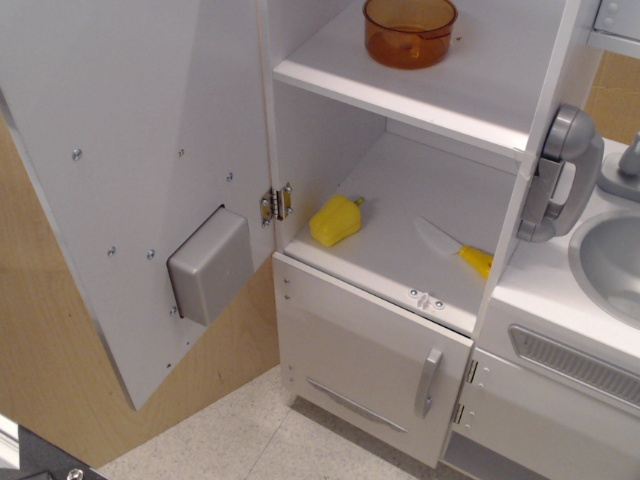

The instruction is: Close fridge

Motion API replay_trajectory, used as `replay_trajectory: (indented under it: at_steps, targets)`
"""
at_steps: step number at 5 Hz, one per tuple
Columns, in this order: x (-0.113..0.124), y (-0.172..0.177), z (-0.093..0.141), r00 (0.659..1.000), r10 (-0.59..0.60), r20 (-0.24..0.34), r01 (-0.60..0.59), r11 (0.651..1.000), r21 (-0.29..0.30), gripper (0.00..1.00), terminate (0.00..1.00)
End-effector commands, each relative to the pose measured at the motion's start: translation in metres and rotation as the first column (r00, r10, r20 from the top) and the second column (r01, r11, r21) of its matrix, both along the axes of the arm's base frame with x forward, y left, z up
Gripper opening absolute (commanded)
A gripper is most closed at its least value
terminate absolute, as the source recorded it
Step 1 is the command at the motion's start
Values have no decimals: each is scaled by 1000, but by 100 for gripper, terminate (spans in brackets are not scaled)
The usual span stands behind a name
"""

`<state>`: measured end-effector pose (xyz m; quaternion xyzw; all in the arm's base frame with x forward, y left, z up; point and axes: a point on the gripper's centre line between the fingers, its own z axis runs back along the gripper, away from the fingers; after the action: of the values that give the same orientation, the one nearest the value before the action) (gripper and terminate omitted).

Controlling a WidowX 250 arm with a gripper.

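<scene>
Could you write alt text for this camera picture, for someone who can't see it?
A white toy fridge stands with its big door swung wide open to the left. An orange pot sits on the upper shelf; a yellow toy pepper and a yellow-handled knife lie on the lower one. No robot arm is in view.
</scene>
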<state>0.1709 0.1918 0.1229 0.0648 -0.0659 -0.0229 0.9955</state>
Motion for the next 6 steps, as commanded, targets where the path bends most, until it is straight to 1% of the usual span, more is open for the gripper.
replay_trajectory:
  at_steps: [1, 2, 3, 4, 5, 6]
  targets:
    - [22, 34, 22, 997, 59, 46, -63, 995, 77, 100, 0]
    - [30, 45, 29, 992, 96, 87, -105, 989, 102, 100, 0]
    - [48, 47, 31, 977, 165, 135, -182, 975, 125, 100, 0]
    - [62, 41, 30, 964, 213, 157, -234, 963, 131, 100, 0]
    - [72, 20, 17, 970, 220, 102, -229, 969, 95, 100, 0]
    - [80, -7, 6, 975, 218, 45, -219, 975, 26, 100, 0]
